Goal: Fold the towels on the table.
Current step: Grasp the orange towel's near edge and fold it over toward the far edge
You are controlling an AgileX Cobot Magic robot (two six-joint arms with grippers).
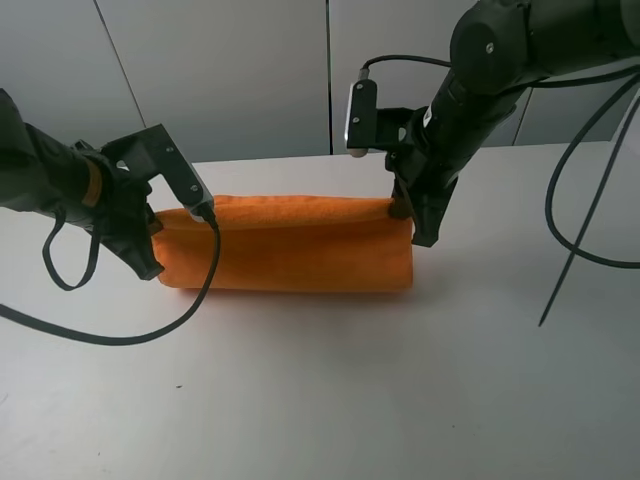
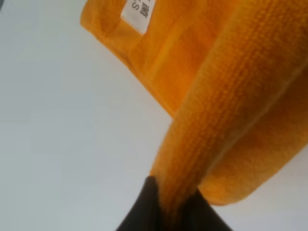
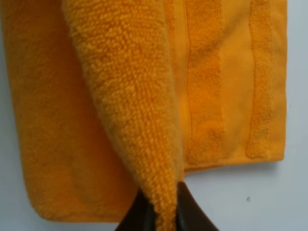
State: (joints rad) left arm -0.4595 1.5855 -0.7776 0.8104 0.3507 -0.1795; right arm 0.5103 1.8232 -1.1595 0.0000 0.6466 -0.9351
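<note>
On the plain white matte worktop [image 1: 320, 400], the bright orange fluffy microfibre towel [image 1: 290, 255] is lying as a long doubled band. One fold is looking nearly done, and a further fold is probably waiting. At the towel's two ends, the left tool [image 1: 152, 238] and right tool [image 1: 407, 212] are each pinching a raised edge, jaws closed tight on cloth.

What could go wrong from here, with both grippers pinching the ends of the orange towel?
1. The left gripper and right gripper each pinch only a narrow fold of the towel. One end could slip out, and the fold would probably land crooked.
2. A black cable hangs across the towel's left end. It might drag or wrinkle the cloth on the table as the arm moves.
</note>
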